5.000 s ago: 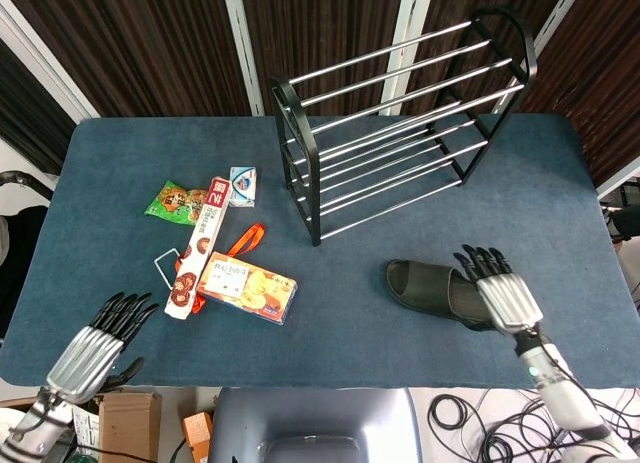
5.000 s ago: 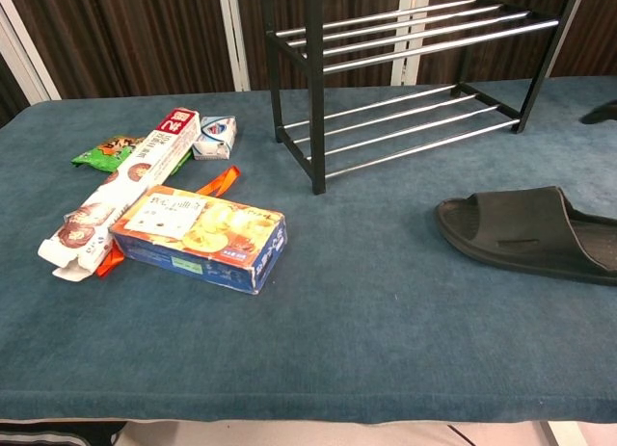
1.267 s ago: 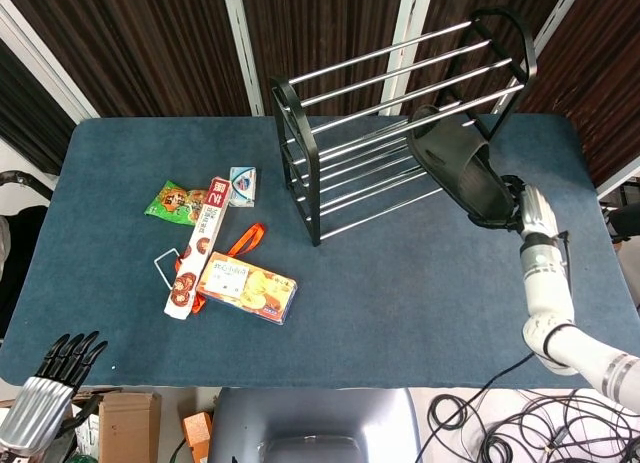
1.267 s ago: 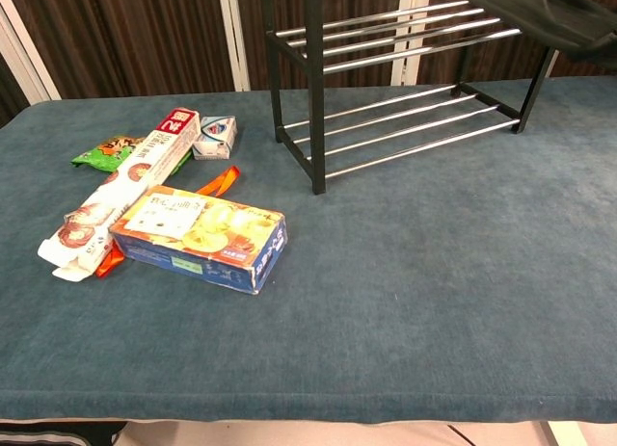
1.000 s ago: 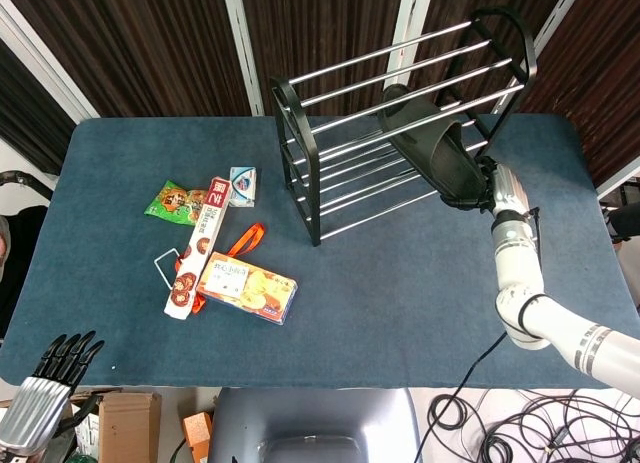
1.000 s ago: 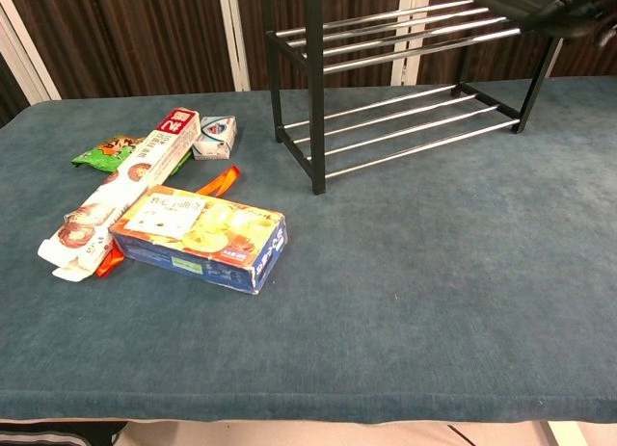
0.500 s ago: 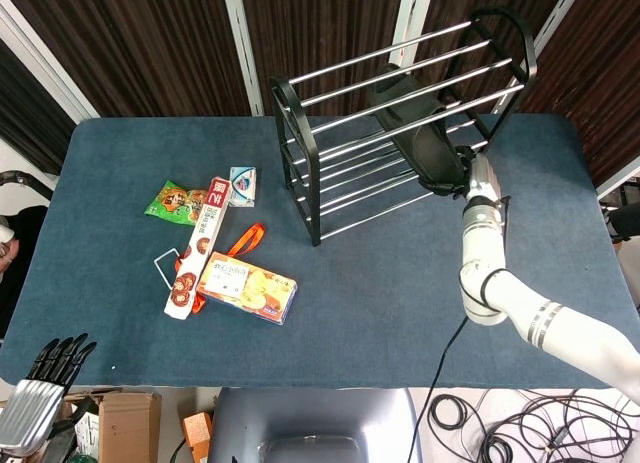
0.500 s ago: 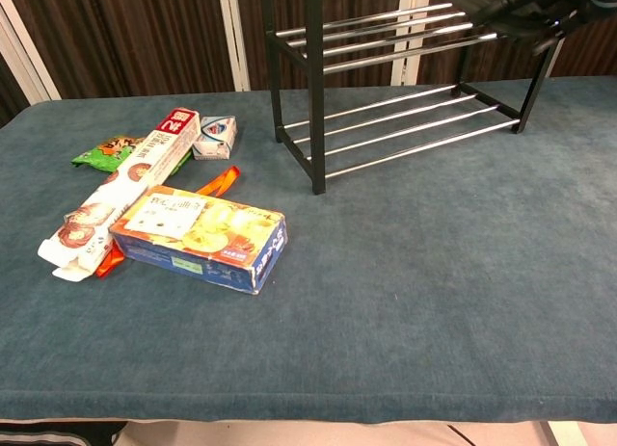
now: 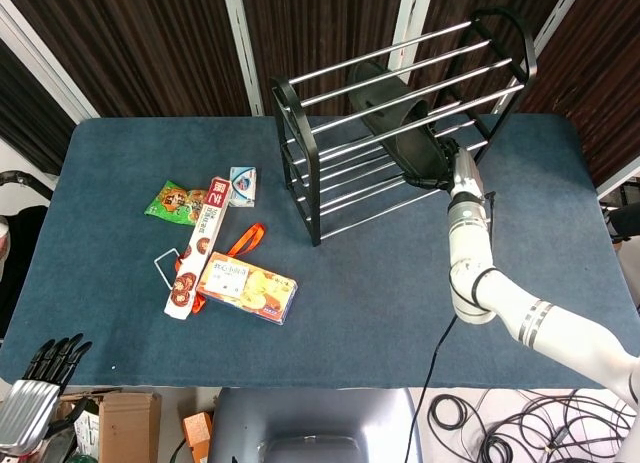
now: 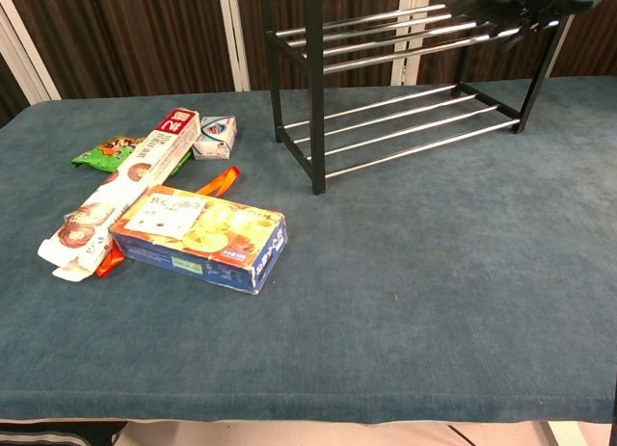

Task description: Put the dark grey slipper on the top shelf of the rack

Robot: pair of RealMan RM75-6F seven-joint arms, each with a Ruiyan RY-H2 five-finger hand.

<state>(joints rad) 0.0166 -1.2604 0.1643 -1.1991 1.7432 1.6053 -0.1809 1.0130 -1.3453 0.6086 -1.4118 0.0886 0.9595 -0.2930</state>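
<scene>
Dark grey slipper (image 9: pixel 392 111): is held beneath the top rails of the rack, over the shelf below, upper centre-right of the head view, toe toward the frame's top left, heel toward the hand; whether its full weight sits on that shelf cannot be told.
Handling: looks like soft, light foam or rubber, bendy and fairly grippy; the thick heel edge seems the best hold, since the strap would likely flex.
Right hand (image 9: pixel 447 171): holds the slipper's heel end just right of the rack; the fingers are mostly hidden behind slipper and rails.
Rack (image 9: pixel 300 133): black frame with chrome rails, standing on the blue bench (image 9: pixel 400 273).
Left hand (image 9: pixel 40 381): lower left corner, fingers straight and apart, holding nothing.
Snack boxes (image 9: pixel 245 286): left of the rack, well apart.
</scene>
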